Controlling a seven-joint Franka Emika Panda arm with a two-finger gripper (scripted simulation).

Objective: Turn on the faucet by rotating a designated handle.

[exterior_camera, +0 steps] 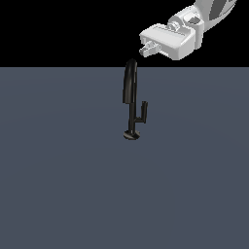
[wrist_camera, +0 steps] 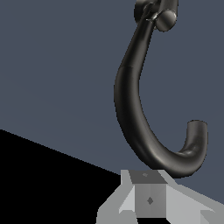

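Faucet (exterior_camera: 130, 99) stands upright on grey surface (exterior_camera: 58, 185), near centre of exterior view; disc base down, curved spout (wrist_camera: 144, 131) on top. Handle (exterior_camera: 142, 113), thin L-shaped lever, branches from stem toward exterior view's right, untouched. Gripper (exterior_camera: 144, 50) hovers above and to right of spout top, apart from it; fingers appear close together, holding nothing. Step in hand, by judgement: approach, no contact yet. Next move calls for descent past spout to lever stub, then sideways push about stem.
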